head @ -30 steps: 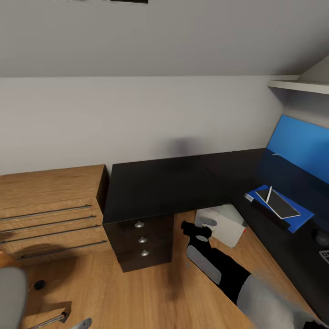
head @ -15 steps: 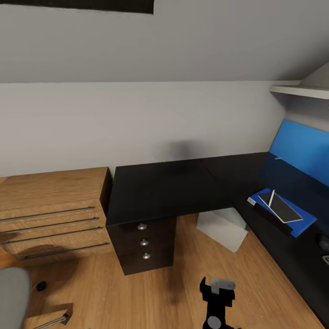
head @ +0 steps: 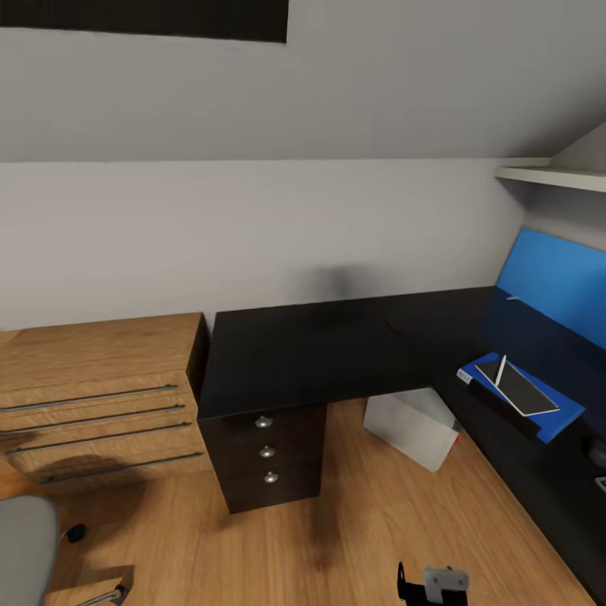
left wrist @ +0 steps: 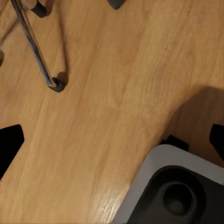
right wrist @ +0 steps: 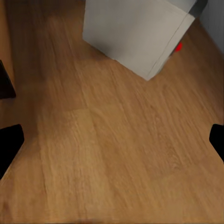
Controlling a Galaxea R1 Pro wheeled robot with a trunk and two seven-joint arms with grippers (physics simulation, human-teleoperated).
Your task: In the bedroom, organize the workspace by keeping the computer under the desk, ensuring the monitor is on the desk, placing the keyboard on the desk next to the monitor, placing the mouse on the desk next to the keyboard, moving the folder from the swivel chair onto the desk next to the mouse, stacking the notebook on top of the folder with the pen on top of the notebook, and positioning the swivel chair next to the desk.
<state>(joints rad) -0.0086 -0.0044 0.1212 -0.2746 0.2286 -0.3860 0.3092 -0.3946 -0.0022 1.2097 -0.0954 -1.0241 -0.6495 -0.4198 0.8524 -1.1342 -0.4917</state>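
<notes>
Lying stacked on the bench (head: 320, 353) at right: folder (head: 562, 411), notebook (head: 519, 390), pen (head: 500, 369). Standing beneath, computer (head: 412, 423). Spreading wide over floor (right wrist: 116, 154), right end effector (right wrist: 112, 142) and left end effector (left wrist: 112, 140), both empty.

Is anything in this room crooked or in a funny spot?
Yes. The computer sits on the floor turned at an angle to the desk, only partly tucked under it. The swivel chair stands away from the desk.
</notes>
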